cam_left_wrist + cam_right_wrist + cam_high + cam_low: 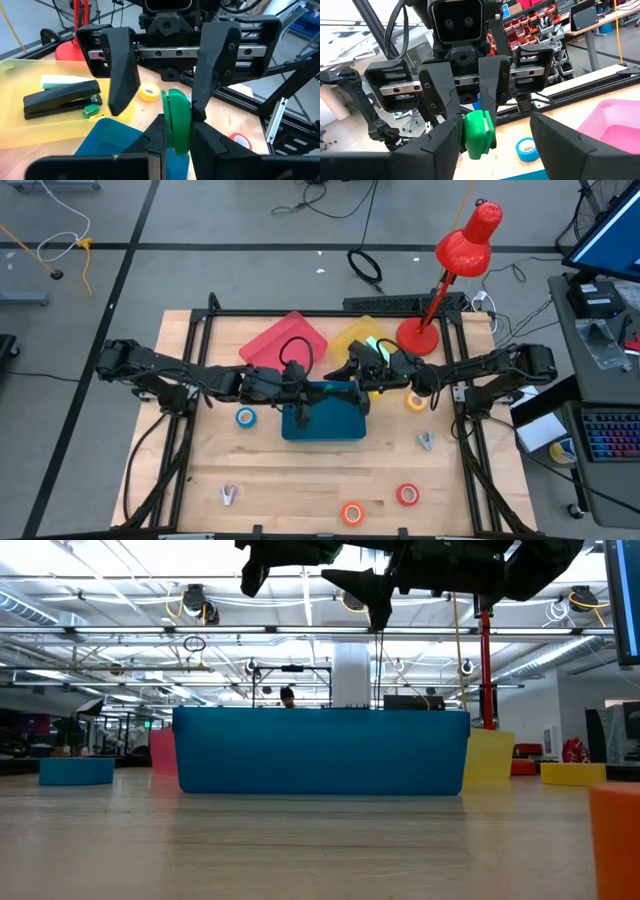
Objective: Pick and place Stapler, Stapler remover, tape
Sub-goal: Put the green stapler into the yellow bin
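Observation:
Both arms meet above the teal tray (322,423). My left gripper (177,125) comes from the table's left and is shut on a small green plastic piece (176,117); I cannot tell which item it is. My right gripper (495,122) faces it from the right, open, a finger on each side of the green piece (477,134). A black stapler (62,99) lies in the yellow tray (20,125). Blue (245,417), yellow (415,401), orange (352,513) and red (407,495) tape rolls lie flat on the table. My left gripper pinches the green piece's near end (175,137) between its two fingers, coming level from the table's left. The piece is lifted clear above the teal tray and sticks out past the fingertips. My right gripper has one finger (451,137) close beside the green piece; whether it touches, I cannot tell.
A pink tray (285,340) and the yellow tray (357,332) sit beyond the teal one. A red desk lamp (455,260) stands at the far right corner. Two grey claw-shaped stapler removers (229,496) (426,441) lie on the bare wood toward the near edge.

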### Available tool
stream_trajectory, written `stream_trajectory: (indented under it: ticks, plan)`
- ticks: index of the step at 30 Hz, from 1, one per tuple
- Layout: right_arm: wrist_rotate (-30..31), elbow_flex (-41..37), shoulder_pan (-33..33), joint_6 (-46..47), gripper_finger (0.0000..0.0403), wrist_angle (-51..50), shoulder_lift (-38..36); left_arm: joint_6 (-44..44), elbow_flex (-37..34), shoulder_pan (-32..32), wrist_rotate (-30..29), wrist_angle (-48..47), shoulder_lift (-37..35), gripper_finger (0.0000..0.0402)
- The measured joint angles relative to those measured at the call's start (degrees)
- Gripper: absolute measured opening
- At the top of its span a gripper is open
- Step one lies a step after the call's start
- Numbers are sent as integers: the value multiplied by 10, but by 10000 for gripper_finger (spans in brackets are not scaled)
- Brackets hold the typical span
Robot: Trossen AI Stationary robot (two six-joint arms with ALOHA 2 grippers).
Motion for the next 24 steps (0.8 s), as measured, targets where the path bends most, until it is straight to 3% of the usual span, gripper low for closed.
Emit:
stream_trajectory:
  ticks: [16, 20, 24]
  plan:
    - [-31, 0, 0, 1, 56, 4, 0, 3, 0, 2, 4, 2, 0, 56]
    - [-30, 0, 0, 1, 55, 3, 0, 3, 0, 5, 7, -2, 0, 67]
    - [-25, 0, 0, 1, 53, -1, 1, 10, 0, 5, -5, -13, 0, 114]
